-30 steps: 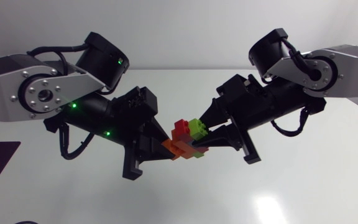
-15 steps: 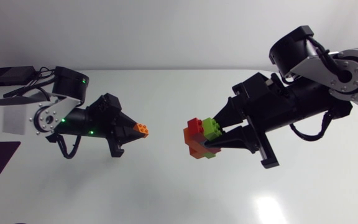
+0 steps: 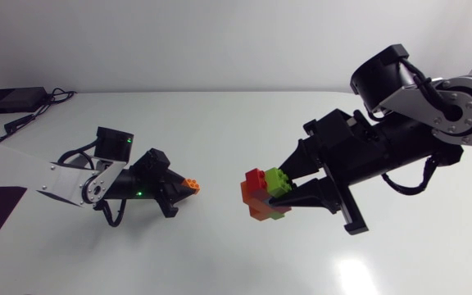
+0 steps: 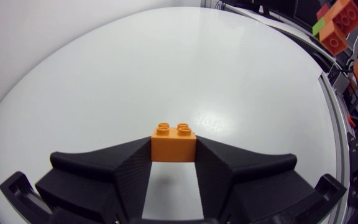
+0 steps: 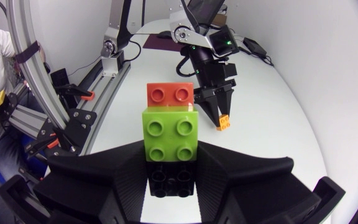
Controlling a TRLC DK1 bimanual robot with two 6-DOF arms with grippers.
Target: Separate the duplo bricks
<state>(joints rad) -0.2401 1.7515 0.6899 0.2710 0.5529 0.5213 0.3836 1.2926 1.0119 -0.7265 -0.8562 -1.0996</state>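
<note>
Orange brick (image 4: 173,143), already off, sits clamped in the left gripper (image 4: 173,157); the right gripper (image 3: 281,190), well apart, grasps the stack (image 3: 256,192) between its fingers, bricks there not yet separated.

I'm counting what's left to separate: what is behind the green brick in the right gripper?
A red brick, touching the green brick. Orange bricks show below them in the head view; the right gripper covers the rest.

Your left arm (image 3: 72,182) sits low at the frame's left, your left gripper (image 3: 185,189) pointing right, pinching a brick (image 3: 191,184). Your right arm (image 3: 445,111) comes in from the upper right, your right gripper (image 3: 279,187) aimed left, clamped on a stack (image 3: 255,187). The grippers are well apart.
</note>
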